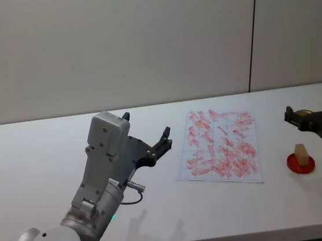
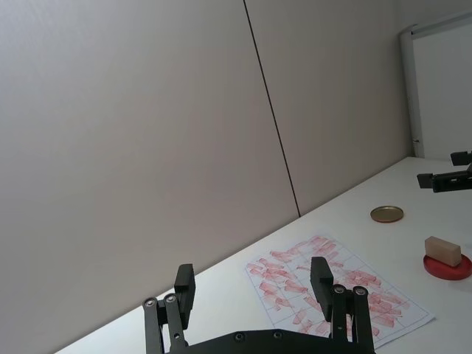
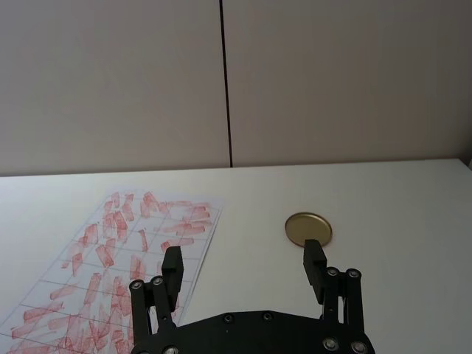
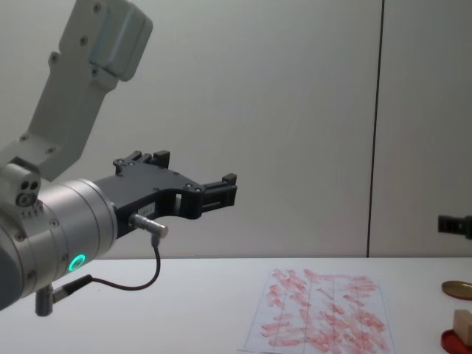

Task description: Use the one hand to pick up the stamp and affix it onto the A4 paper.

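White tabletop; stamp (image 1: 301,154) on ink pad (image 1: 301,163) beside open right gripper (image 1: 314,116). Light, rigid block: pinch its sides.

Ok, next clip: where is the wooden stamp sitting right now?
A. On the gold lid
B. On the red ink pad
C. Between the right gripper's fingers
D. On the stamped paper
B. The stamp stands on the red ink pad, to the right of the paper, while the right gripper hovers open above the gold lid, holding nothing.
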### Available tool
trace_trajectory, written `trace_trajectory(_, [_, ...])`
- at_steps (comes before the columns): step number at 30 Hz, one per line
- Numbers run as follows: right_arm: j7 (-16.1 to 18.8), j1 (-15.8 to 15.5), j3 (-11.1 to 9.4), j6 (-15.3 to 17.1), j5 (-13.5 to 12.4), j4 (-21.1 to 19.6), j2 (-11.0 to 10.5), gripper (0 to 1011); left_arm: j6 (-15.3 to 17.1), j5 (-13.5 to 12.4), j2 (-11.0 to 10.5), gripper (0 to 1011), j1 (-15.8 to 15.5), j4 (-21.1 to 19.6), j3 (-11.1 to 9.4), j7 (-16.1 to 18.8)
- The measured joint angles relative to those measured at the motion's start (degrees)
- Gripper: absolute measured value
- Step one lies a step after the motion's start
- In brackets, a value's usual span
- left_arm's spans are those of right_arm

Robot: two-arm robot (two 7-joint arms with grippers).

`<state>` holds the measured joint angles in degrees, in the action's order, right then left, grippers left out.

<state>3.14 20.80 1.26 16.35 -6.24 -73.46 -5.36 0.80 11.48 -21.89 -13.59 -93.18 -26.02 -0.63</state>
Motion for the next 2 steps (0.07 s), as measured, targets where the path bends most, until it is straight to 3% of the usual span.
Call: trace_trajectory(2, [0.3, -0.8, 0.0, -0.7, 0.3, -1.3, -0.1, 1001, 0.0, 0.0, 0.0, 993, 0.0, 0.0, 0.0, 0.0])
